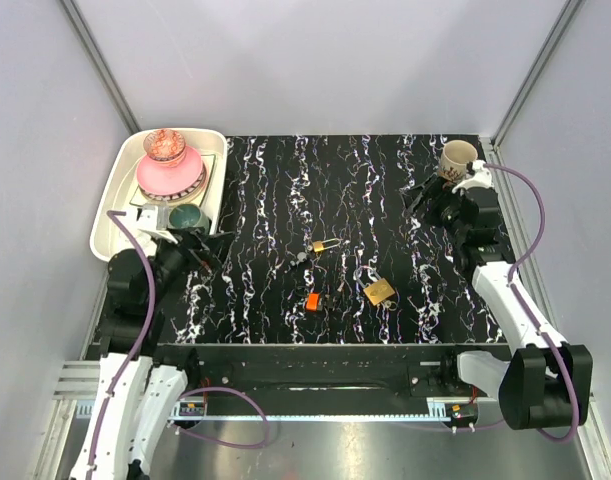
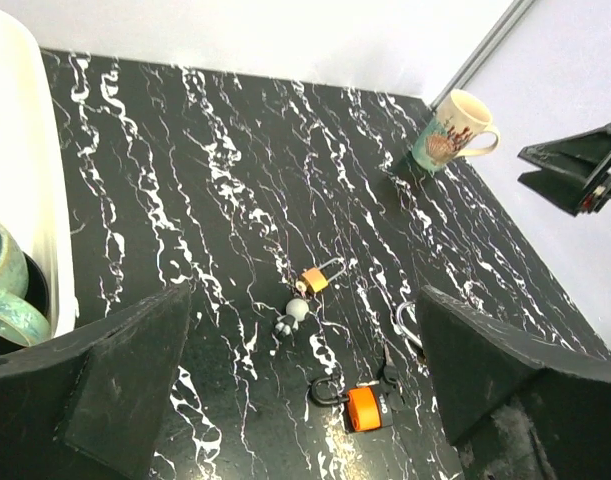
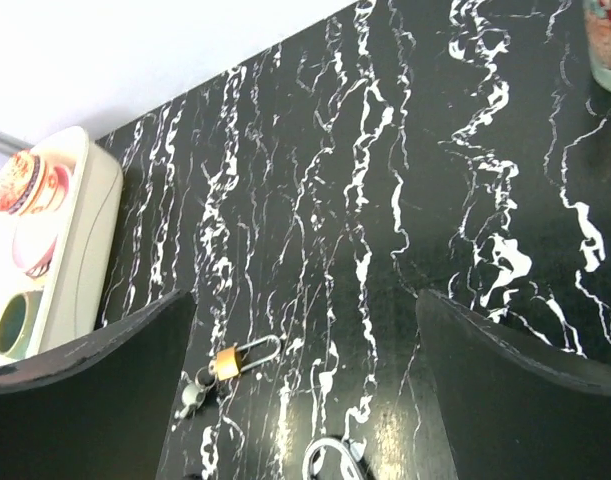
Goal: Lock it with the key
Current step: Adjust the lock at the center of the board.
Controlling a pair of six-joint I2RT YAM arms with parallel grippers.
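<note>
A small orange padlock [image 1: 311, 301] with a dark shackle lies mid-table, and dark keys [image 2: 389, 378] stick out at its base. It also shows in the left wrist view [image 2: 363, 408]. A small brass padlock [image 1: 321, 245] with a long shackle lies farther back, also seen in the left wrist view [image 2: 315, 280] and the right wrist view [image 3: 228, 362]. A grey figure charm [image 2: 293, 315] is attached to it. A larger brass padlock [image 1: 378, 291] lies to the right with its shackle open. My left gripper [image 1: 207, 248] and right gripper [image 1: 423, 197] are both open, empty and apart from the locks.
A white tray [image 1: 110, 215] at the back left holds a pink bowl [image 1: 169, 176] and a green cup [image 1: 188, 216]. A patterned mug [image 1: 457, 160] stands at the back right, beside my right wrist. Grey walls close in the table.
</note>
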